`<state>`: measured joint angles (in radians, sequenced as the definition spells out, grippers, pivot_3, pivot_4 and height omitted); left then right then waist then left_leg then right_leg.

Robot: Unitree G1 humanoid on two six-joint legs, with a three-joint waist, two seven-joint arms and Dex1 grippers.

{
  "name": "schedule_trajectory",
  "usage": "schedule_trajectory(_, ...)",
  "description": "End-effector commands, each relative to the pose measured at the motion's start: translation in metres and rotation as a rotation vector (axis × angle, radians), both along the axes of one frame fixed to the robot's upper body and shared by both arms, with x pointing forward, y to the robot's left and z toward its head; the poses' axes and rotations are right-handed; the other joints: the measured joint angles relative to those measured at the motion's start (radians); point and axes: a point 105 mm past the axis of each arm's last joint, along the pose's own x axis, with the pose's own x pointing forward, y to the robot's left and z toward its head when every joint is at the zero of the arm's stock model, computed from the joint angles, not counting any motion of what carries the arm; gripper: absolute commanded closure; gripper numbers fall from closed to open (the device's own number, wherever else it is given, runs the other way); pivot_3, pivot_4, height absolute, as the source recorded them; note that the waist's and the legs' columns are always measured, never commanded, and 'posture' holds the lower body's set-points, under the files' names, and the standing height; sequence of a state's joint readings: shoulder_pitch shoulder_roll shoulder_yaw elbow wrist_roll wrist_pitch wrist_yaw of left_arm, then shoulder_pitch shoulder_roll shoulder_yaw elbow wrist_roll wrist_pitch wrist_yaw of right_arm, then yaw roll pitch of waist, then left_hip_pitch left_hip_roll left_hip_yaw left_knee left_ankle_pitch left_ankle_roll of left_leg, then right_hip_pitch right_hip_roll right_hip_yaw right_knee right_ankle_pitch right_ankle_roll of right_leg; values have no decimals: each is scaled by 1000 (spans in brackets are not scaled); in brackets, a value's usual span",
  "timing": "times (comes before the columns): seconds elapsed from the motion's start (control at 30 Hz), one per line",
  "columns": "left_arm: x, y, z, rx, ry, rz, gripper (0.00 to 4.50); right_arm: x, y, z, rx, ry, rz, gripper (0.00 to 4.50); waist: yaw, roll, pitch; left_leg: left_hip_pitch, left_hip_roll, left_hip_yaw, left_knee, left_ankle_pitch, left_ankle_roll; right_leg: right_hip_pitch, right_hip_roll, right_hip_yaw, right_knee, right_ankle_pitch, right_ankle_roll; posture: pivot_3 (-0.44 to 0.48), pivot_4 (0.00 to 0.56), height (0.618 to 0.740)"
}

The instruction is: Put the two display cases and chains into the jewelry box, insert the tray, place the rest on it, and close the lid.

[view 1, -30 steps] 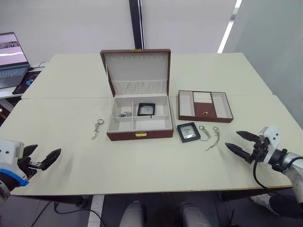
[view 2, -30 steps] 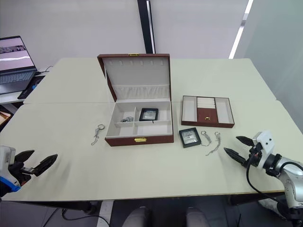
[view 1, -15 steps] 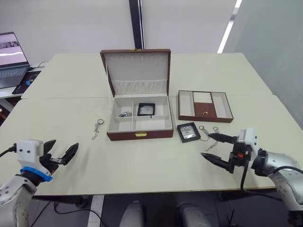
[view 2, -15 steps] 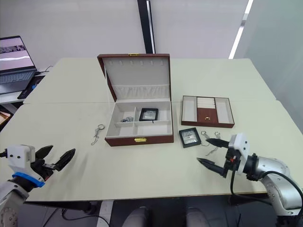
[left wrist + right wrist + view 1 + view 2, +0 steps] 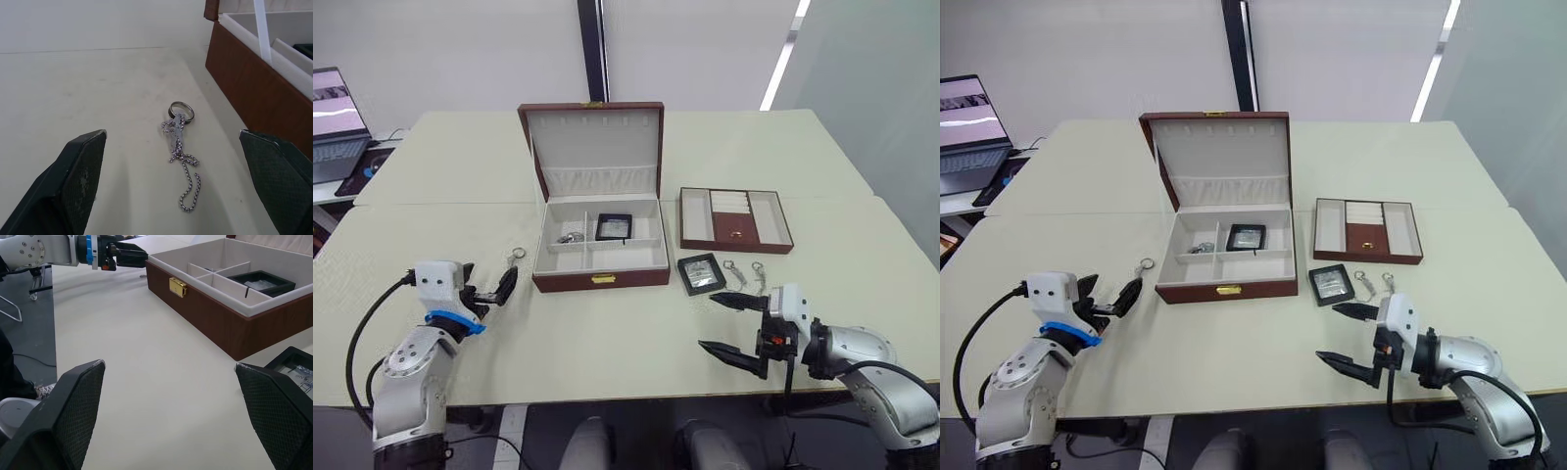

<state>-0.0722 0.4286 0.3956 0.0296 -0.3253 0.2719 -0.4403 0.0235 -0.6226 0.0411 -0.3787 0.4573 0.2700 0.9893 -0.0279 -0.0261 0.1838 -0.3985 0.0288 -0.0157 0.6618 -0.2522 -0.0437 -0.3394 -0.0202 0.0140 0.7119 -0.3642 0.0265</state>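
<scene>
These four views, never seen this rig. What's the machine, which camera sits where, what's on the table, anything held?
It is a two-armed humanoid robot; each arm ends in a hand of two black fingers. The two wide pictures come from a stereo camera on its head, looking down over the table. The two close pictures come from cameras on the wrists, looking along each hand's fingers.

On the table: an open jewelry box with its lid up, one display case and a chain already inside. Right of the box lie a tray, a second display case and two more chains. Another chain lies left of the box, in front of the left hand.

Both the left hand and the right hand are open and hold nothing.
</scene>
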Motion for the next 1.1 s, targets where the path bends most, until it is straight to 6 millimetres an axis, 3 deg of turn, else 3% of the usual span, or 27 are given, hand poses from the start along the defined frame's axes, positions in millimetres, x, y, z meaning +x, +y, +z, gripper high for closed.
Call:
schedule_trajectory(0.03,12,-4,-3,15,4,1,19,3,3,8,9,-42,-5,0,1,0,0,0,0,0,0,0,0,0,0,0,0,0,0,0,150,740)
schedule_trajectory(0.27,32,-15,-16,-1,45,-38,19,6,6,12,14,-54,-22,0,2,0,0,0,0,-1,0,0,0,0,0,-1,0,0,0,0,150,740)
schedule_trajectory(0.63,33,-13,-36,9,115,-40,19,5,4,12,14,-48,-33,0,2,5,-3,2,0,-1,0,0,0,3,0,-1,0,0,0,0,150,740)
schedule_trajectory(1.1,30,-11,-38,-19,115,-16,4387,6,1,9,13,-42,-41,0,2,6,-4,3,0,-1,0,0,0,3,0,-1,0,0,0,0,150,740)
